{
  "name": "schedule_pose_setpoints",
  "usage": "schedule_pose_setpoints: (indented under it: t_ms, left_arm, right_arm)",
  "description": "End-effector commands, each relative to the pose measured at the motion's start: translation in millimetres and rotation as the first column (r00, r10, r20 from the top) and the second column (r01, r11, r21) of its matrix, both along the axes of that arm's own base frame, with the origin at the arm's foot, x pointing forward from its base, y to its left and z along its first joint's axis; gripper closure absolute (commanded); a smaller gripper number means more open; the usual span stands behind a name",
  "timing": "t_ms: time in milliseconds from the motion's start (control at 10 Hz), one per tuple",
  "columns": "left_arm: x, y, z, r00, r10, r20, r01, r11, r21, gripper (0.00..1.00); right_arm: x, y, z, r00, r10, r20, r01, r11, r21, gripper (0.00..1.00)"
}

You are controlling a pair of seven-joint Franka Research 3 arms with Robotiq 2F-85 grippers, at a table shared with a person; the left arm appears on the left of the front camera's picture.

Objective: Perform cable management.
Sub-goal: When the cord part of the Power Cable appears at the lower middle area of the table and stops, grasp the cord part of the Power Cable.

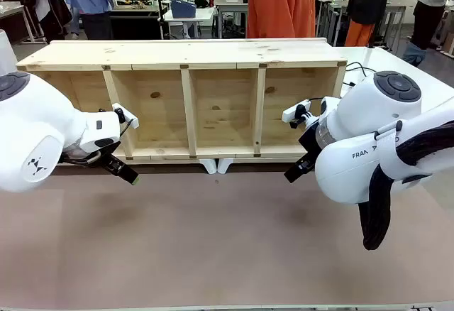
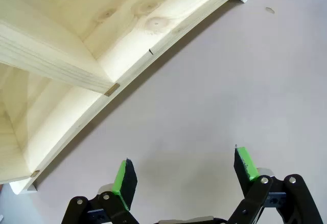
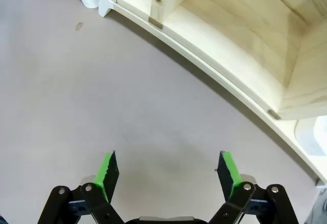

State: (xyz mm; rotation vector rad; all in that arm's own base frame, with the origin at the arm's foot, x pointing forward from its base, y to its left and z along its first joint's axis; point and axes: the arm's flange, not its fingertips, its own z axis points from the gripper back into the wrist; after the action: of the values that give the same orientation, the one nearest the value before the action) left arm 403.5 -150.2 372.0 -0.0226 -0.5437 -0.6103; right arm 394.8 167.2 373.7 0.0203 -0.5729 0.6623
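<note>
A thin black cable (image 1: 360,67) shows as a short loop on the white tabletop just past the right end of the wooden shelf (image 1: 188,55); a further piece of it with a small black plug-like end shows beside the shelf. The shelf lies on its side with its open compartments facing me. My left gripper (image 1: 126,172) hangs low in front of the shelf's left compartments. In the left wrist view the left gripper (image 2: 181,168) is open over bare table, nothing between its pads. My right gripper (image 1: 294,172) sits in front of the right compartment. In the right wrist view the right gripper (image 3: 167,165) is open and holds nothing.
Two small white pieces (image 1: 216,165) poke out under the shelf's front edge at the middle. A person in an orange top (image 1: 281,2) stands behind the shelf. The brown table surface (image 1: 213,247) stretches wide in front of both arms.
</note>
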Motion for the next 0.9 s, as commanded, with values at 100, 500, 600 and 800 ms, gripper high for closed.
schedule_pose_setpoints:
  t_ms: [100, 500, 600, 800]
  left_arm:
    - [0.0, 0.0, 0.0, 1.000, 0.000, 0.000, 0.000, 1.000, 0.000, 0.00]
    - [0.0, 0.0, 0.0, 1.000, 0.000, 0.000, 0.000, 1.000, 0.000, 0.00]
    - [0.0, 0.0, 0.0, 1.000, 0.000, 0.000, 0.000, 1.000, 0.000, 0.00]
    - [0.0, -0.1, 0.0, 1.000, 0.000, 0.000, 0.000, 1.000, 0.000, 0.00]
  right_arm:
    - [0.0, 0.0, 0.0, 1.000, 0.000, 0.000, 0.000, 1.000, 0.000, 0.00]
    - [0.0, 0.0, 0.0, 1.000, 0.000, 0.000, 0.000, 1.000, 0.000, 0.00]
    - [0.0, 0.0, 0.0, 1.000, 0.000, 0.000, 0.000, 1.000, 0.000, 0.00]
    - [0.0, 0.1, 0.0, 1.000, 0.000, 0.000, 0.000, 1.000, -0.001, 0.00]
